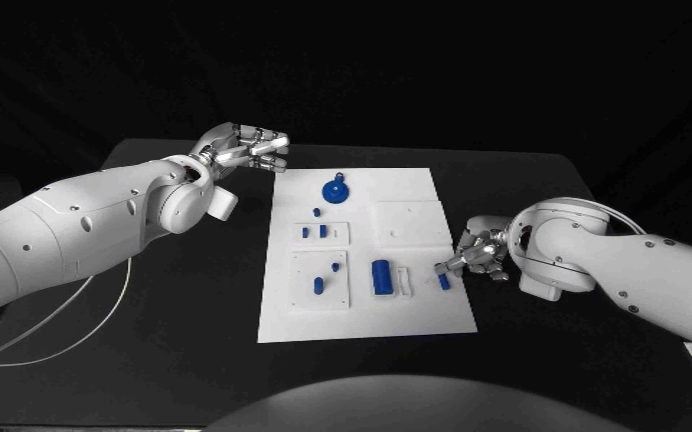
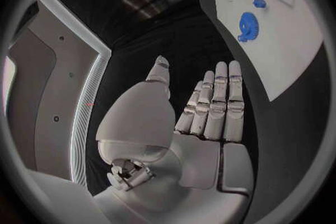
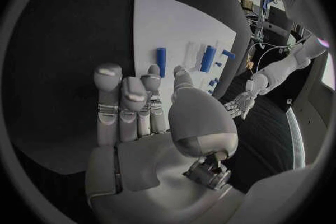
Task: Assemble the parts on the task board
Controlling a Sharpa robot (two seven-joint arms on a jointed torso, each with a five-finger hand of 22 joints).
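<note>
Hands sit apart from the work: the left hand (image 1: 245, 147) hovers off the far left corner of the task board (image 1: 411, 192), fingers straight and spread, holding nothing. The right hand (image 1: 476, 252) hangs at the board's right edge beside a small blue part (image 1: 443, 280) (contact unclear), fingers curled closed, nothing gripped. A blue gear (image 1: 335, 190) lies near the far edge.

no readable text, label, brand, number or sign anywhere here: the task board (image 1: 418, 322) is plain white, the blue parts (image 1: 382, 277) on it carry no markings.
</note>
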